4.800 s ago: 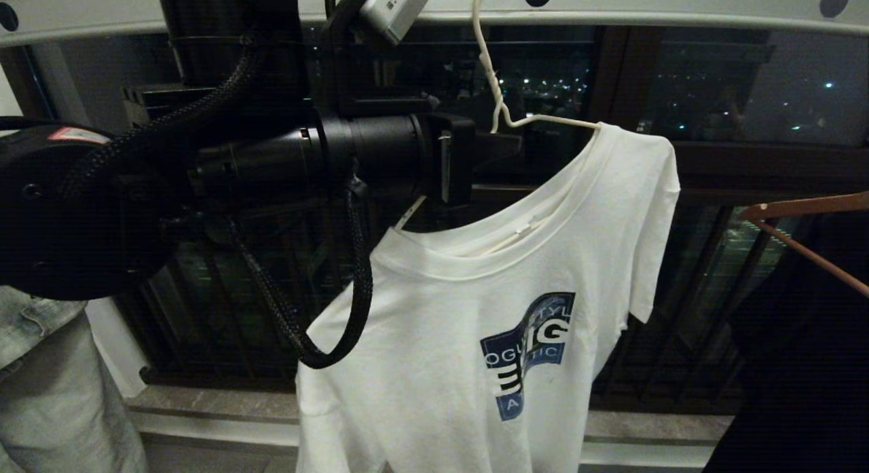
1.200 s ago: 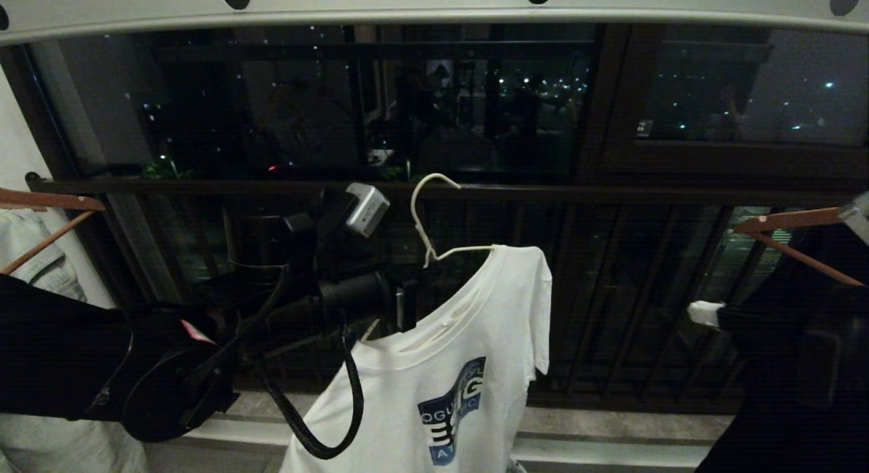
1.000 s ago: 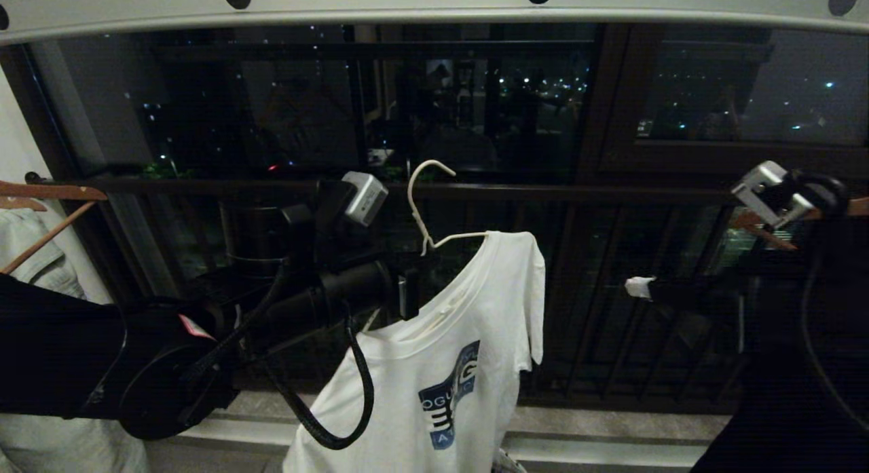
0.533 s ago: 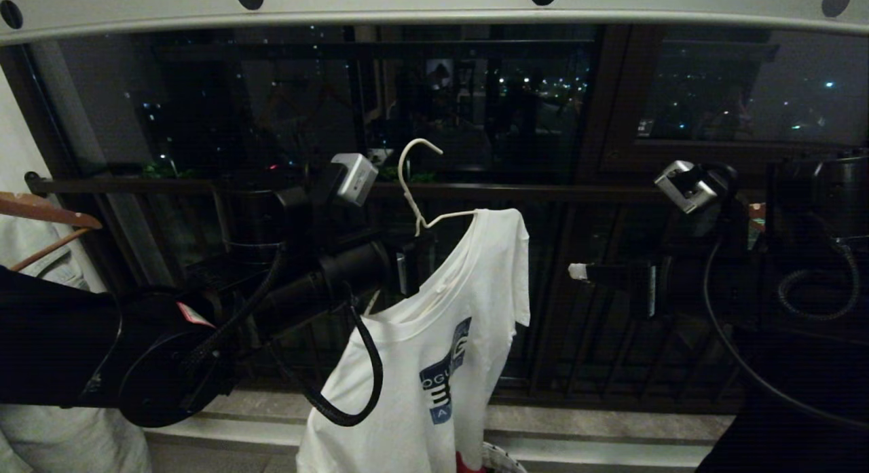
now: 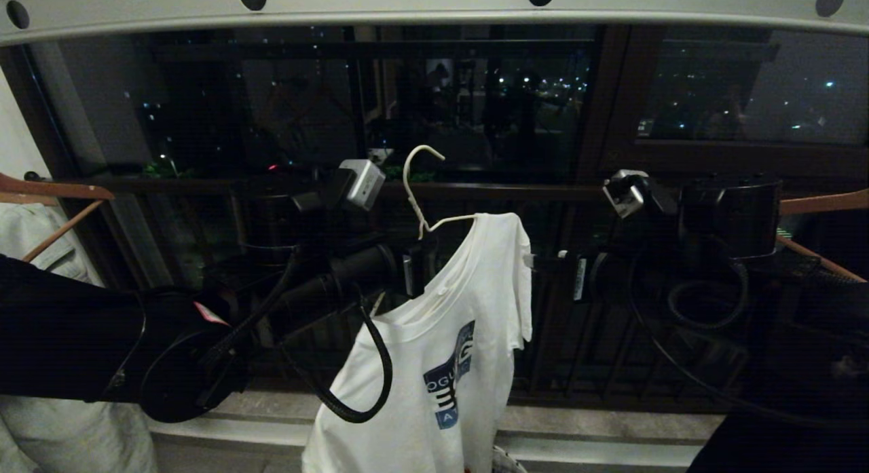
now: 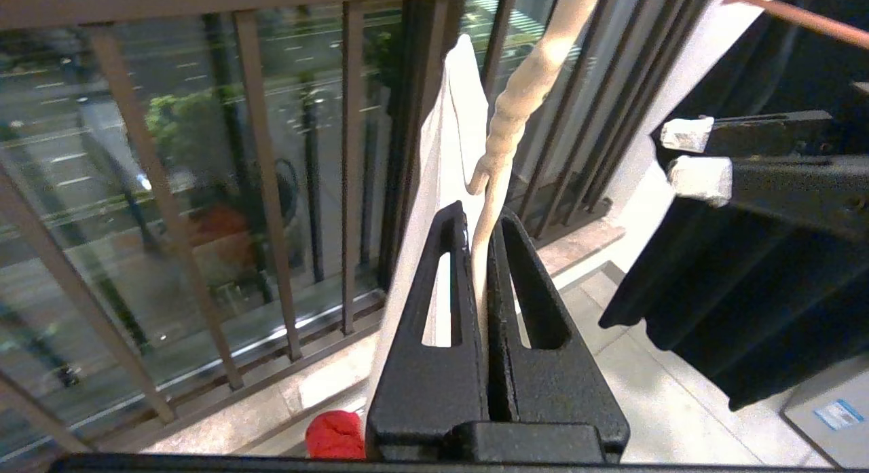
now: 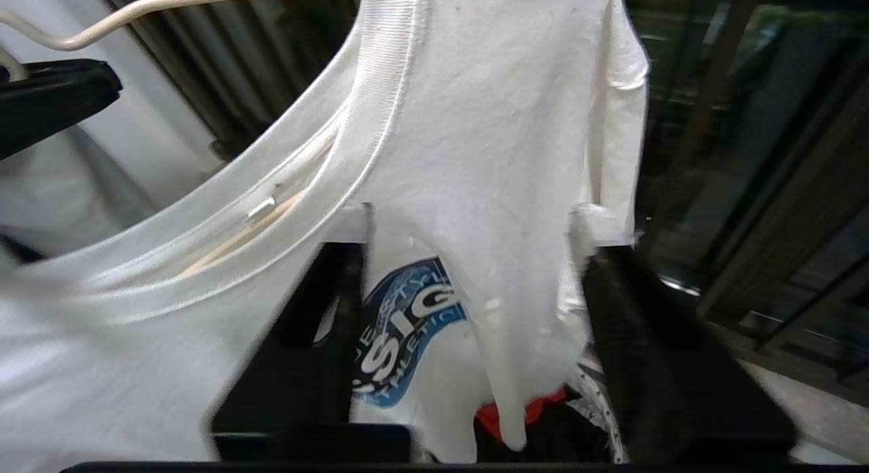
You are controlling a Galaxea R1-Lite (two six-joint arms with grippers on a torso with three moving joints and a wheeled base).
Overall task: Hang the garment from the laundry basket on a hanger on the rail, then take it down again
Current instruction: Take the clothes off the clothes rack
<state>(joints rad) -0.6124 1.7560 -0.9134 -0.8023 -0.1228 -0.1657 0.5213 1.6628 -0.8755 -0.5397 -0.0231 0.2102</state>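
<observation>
Left tool (image 6: pixel 481 256) pinches the hanger (image 6: pixel 506 127); right tool (image 7: pixel 468 232) gapes around the garment (image 5: pixel 434 351) (logo partly "SIG", "ATHLETIC").

we see the garment (image 7: pixel 489 120) as soft matt white cloth, ribbed at its collar; the hanger (image 5: pixel 415 188) as smooth cream-coated wire; the rail (image 5: pixel 407 5) as matt painted metal.

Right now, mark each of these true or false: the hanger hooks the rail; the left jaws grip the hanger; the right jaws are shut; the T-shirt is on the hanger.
1. The hanger hooks the rail. False: its hook hangs free, well below the rail.
2. The left gripper has its jaws clamped on the hanger's wire. True.
3. The right gripper has its jaws shut. False: they stand open around the T-shirt sleeve.
4. The T-shirt is on the hanger. True.
</observation>
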